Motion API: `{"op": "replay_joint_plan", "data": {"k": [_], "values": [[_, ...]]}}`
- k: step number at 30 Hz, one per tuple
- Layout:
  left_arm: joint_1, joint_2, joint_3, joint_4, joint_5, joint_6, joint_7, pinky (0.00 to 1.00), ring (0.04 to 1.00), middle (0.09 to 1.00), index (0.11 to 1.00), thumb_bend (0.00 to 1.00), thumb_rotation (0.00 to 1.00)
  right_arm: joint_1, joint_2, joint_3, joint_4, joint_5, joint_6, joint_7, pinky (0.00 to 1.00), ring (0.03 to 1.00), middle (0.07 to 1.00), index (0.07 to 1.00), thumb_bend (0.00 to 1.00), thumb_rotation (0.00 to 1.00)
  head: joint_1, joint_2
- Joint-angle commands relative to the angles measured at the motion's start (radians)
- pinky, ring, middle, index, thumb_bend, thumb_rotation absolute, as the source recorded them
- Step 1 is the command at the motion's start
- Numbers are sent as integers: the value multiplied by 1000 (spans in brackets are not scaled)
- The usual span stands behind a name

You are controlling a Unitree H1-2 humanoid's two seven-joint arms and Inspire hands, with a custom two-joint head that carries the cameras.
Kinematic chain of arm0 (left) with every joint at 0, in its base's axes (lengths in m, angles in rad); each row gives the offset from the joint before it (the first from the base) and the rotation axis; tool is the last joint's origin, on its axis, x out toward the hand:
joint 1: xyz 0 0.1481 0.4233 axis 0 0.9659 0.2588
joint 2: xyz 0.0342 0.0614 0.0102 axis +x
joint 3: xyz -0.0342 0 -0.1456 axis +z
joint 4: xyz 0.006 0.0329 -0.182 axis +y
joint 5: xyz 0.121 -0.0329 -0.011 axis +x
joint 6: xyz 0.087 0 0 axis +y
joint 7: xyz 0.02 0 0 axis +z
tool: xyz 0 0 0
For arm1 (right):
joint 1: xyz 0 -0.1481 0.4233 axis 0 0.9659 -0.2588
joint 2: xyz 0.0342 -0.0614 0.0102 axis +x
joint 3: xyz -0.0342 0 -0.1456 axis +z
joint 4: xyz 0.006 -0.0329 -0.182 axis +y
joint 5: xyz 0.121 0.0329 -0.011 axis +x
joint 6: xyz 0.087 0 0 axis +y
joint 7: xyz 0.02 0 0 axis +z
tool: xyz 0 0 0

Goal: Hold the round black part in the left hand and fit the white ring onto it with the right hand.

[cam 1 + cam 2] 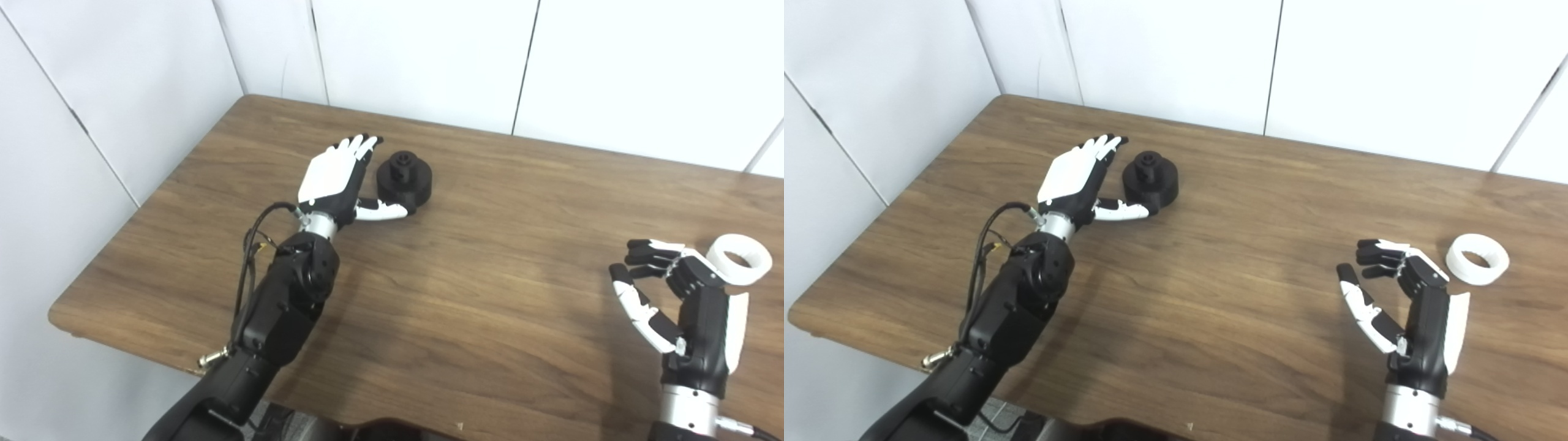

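Observation:
The round black part (pixel 404 179) stands on the wooden table (pixel 478 294) left of the middle, toward the back. My left hand (pixel 339 177) is open beside its left side, fingers stretched past it and the thumb lying along its near side; it holds nothing. The white ring (pixel 1477 259) lies flat on the table at the right. My right hand (pixel 1402 294) is open and empty, raised just left of and nearer than the ring, fingers curled, apart from it. In the left eye view the right hand (pixel 674 288) partly overlaps the ring (pixel 740 258).
White wall panels (pixel 429 55) close in the table at the back and left. The table's front edge (pixel 184 361) runs near my left arm. A black cable loops off the left forearm (pixel 248 257).

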Motion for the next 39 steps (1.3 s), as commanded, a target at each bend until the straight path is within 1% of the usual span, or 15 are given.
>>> {"op": "replay_joint_plan", "data": {"k": [1, 4, 8, 11, 17, 24, 29, 32, 37, 39], "values": [[-63, 28, -5, 10, -2, -22, 21, 1000, 1000, 1000, 925, 1000, 533, 48, -27, -16, 55, -1, -13, 5, 452, 549, 611, 496, 499, 141, 1, 0], [-78, 32, -15, 51, -2, -19, 25, 1000, 1000, 1000, 929, 1000, 539, 48, -27, -15, 52, 1, -12, 8, 443, 543, 607, 497, 499, 139, 1, 1], [-93, 36, -23, 113, -4, -26, 47, 1000, 1000, 1000, 926, 1000, 552, 50, -25, -17, 45, -7, 0, 5, 449, 549, 612, 497, 499, 141, -2, 2], [-101, 37, -28, 146, -4, -27, 61, 1000, 1000, 1000, 925, 1000, 561, 49, -25, -17, 48, 2, -8, 7, 451, 551, 613, 496, 500, 140, -2, 2], [-111, 35, -34, 175, -9, -23, 68, 1000, 1000, 1000, 933, 1000, 544, 53, -29, -17, 42, 6, -7, 13, 456, 560, 620, 497, 499, 139, -1, 5], [-119, 42, -49, 191, -6, -18, 71, 999, 1000, 1000, 931, 1000, 547, 58, -29, -19, 33, 9, 0, 15, 452, 556, 617, 497, 499, 141, -1, 8], [-130, 41, -56, 210, -8, -18, 78, 991, 1000, 1000, 918, 1000, 537, 60, -27, -20, 29, 0, 0, 11, 447, 551, 614, 496, 500, 142, -4, 10], [-138, 37, -53, 229, -30, -34, 87, 996, 1000, 1000, 909, 1000, 512, 61, -27, -20, 28, -1, -5, 9, 444, 549, 614, 496, 500, 141, -6, 12], [-150, 34, -55, 251, -59, -41, 86, 991, 1000, 1000, 887, 1000, 520, 66, -23, -22, 18, -9, 6, 6, 445, 550, 613, 496, 500, 141, -13, 16], [-156, 32, -60, 262, -62, -34, 85, 993, 1000, 1000, 867, 1000, 519, 67, -23, -22, 16, -4, 6, 8, 450, 558, 617, 496, 500, 142, -15, 18]]}}
